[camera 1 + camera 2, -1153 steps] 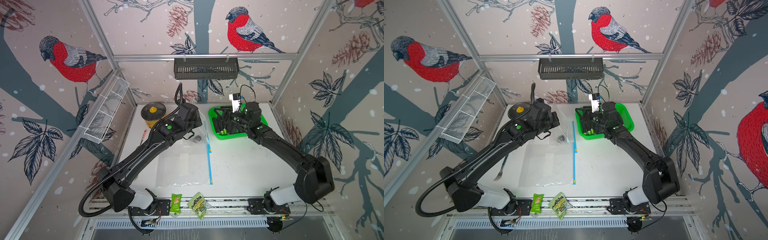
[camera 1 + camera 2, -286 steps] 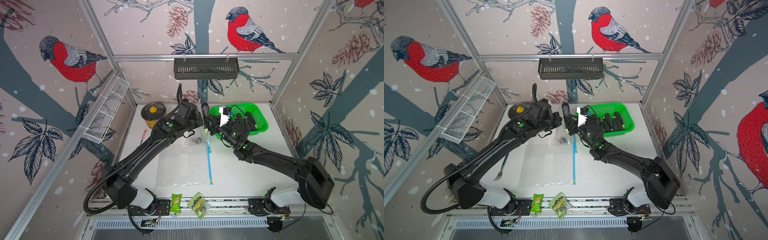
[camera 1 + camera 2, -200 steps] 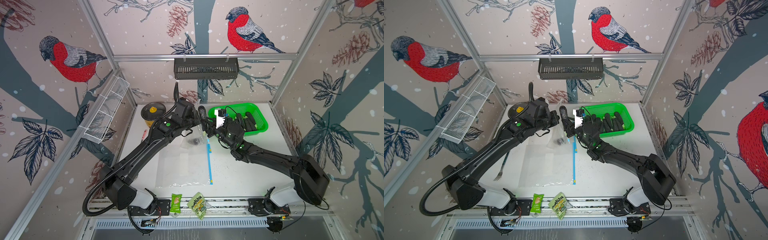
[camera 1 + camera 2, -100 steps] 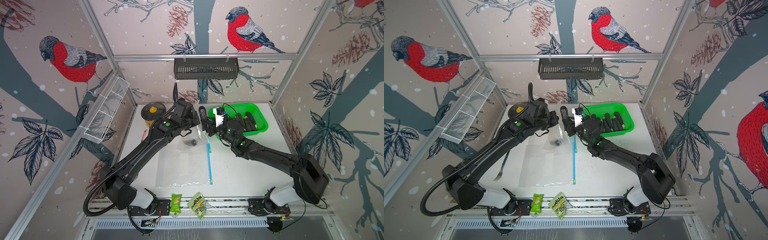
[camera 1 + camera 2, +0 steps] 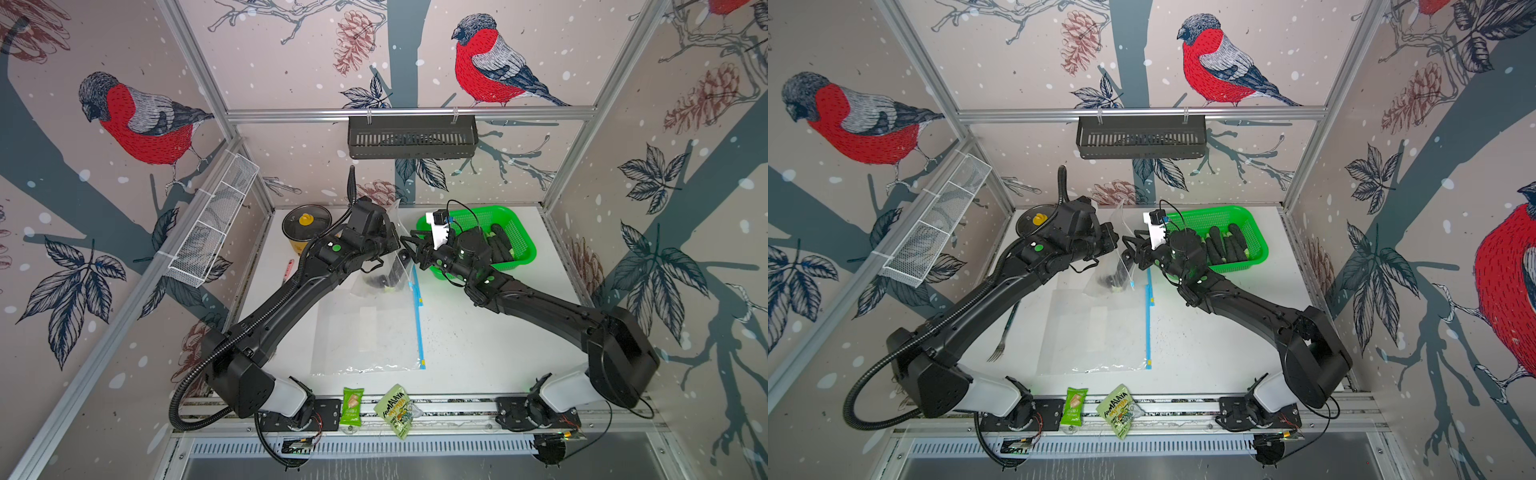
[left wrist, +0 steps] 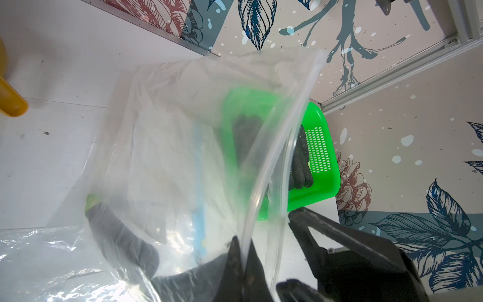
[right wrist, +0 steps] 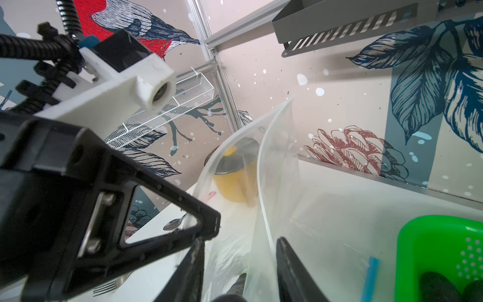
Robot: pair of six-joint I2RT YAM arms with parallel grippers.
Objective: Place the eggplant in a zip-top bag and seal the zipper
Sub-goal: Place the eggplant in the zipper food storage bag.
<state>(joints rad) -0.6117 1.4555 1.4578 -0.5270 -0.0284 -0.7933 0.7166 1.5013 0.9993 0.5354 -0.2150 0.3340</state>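
My left gripper (image 6: 241, 245) is shut on the rim of a clear zip-top bag (image 5: 392, 232), holding it up off the table with its mouth parted. A dark eggplant (image 6: 122, 240) with a green tip lies low inside the bag (image 5: 1119, 232). In a top view a second dark shape (image 5: 397, 269) sits beside the eggplant (image 5: 376, 279). My right gripper (image 7: 239, 243) is open at the bag's mouth, its fingers either side of one bag wall (image 7: 261, 170), holding nothing. In both top views the two grippers (image 5: 395, 243) (image 5: 409, 249) nearly meet.
A green basket (image 5: 524, 245) with more eggplants stands behind my right arm. A second clear bag (image 5: 365, 332) with a blue zipper lies flat mid-table. A yellow lidded pot (image 5: 306, 226) stands back left, a fork (image 5: 1005, 332) under my left arm, and two snack packets (image 5: 352, 405) at the front rail.
My right jaws have opened, and the eggplant they held upright at the bag's mouth is gone from them; a dark shape now sits lower in the bag. The left gripper keeps its hold.
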